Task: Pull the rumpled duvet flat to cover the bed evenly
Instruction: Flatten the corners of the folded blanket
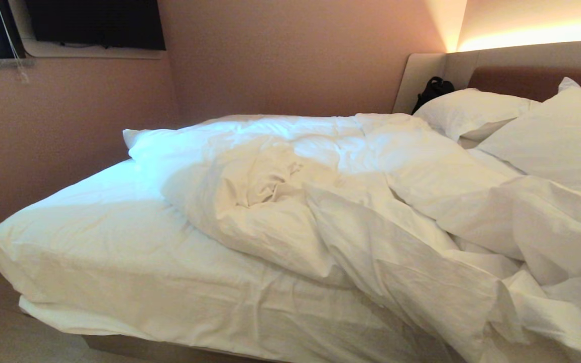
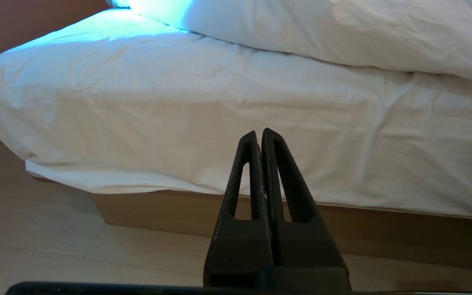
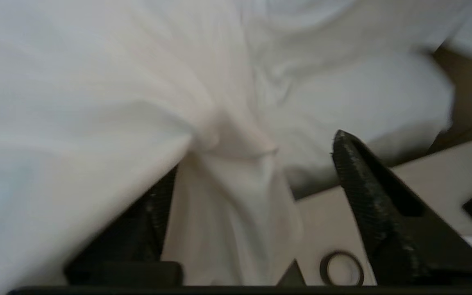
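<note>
Hanging off the near edge of the bed, a bunched fold of the duvet sits between the right gripper and its spread-apart fingers, which aren't pinching it. The left gripper, pressed closed and empty, waits low beside the bed. Plenty left, I'd say: the duvet's heaped across the bed's middle and head half, while the foot end shows bare sheet. Farther back on the bed, two pillows lie partly under the heap, with a black bag behind them.
</note>
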Controlling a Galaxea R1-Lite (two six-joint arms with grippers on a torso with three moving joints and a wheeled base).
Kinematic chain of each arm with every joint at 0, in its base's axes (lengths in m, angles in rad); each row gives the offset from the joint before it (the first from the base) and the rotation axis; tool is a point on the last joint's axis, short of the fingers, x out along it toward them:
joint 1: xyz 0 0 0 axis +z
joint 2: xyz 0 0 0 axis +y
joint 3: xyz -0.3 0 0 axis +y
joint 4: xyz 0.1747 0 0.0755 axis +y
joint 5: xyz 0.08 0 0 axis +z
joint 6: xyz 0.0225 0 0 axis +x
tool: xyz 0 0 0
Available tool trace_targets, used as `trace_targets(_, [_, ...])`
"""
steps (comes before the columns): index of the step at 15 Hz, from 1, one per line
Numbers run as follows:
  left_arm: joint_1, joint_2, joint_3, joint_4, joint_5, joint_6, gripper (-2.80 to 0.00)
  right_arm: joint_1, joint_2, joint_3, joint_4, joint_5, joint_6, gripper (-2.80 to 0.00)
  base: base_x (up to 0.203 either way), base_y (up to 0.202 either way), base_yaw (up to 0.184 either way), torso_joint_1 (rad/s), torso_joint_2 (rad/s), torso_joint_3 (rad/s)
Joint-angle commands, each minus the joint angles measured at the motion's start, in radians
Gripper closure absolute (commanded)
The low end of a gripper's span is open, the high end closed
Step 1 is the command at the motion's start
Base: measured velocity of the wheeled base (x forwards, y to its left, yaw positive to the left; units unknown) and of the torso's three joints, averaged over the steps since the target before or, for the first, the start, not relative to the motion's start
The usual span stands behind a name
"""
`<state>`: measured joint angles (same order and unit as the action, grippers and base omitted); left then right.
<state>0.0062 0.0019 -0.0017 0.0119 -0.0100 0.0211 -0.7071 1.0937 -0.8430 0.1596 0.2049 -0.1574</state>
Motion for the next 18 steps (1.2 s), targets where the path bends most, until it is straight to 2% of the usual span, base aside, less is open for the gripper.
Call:
trace_targets(1, [0.001, 0.0, 0.0, 0.0, -0.001, 0.0, 0.0, -0.005, -0.141, -0.026, 0.004, 0.049, 0.053, -2.8, 0.0, 0.0, 0.0, 0.0, 0.0, 0.0])
trace_targets(4, [0.001, 0.0, 0.0, 0.0, 0.001, 0.0, 0.0, -0.003, -0.253, -0.078, 0.006, 0.132, 0.102, -2.8, 0.0, 0.0, 0.0, 0.0, 0.0, 0.0])
trace_targets(7, [0.001, 0.0, 0.0, 0.0, 0.001, 0.0, 0.0, -0.002, -0.236, -0.127, 0.001, 0.193, 0.179, -2.8, 0.0, 0.0, 0.0, 0.0, 0.0, 0.0])
trace_targets(11, [0.001, 0.0, 0.0, 0.0, 0.0, 0.0, 0.0, 0.012, -0.097, -0.16, 0.005, 0.212, 0.225, -2.8, 0.0, 0.0, 0.0, 0.0, 0.0, 0.0])
trace_targets(16, [0.001, 0.0, 0.0, 0.0, 0.0, 0.0, 0.0, 0.085, 0.137, -0.178, 0.03, 0.208, 0.287, -2.8, 0.0, 0.0, 0.0, 0.0, 0.0, 0.0])
trace_targets(17, [0.001, 0.0, 0.0, 0.0, -0.001, 0.0, 0.0, 0.116, 0.16, -0.18, 0.045, 0.209, 0.295, 0.0, 0.0, 0.0, 0.0, 0.0, 0.0, 0.0])
trace_targets(18, [0.0, 0.0, 0.0, 0.0, -0.001, 0.0, 0.0, 0.143, 0.168, -0.18, 0.049, 0.209, 0.301, 0.0, 0.0, 0.0, 0.0, 0.0, 0.0, 0.0])
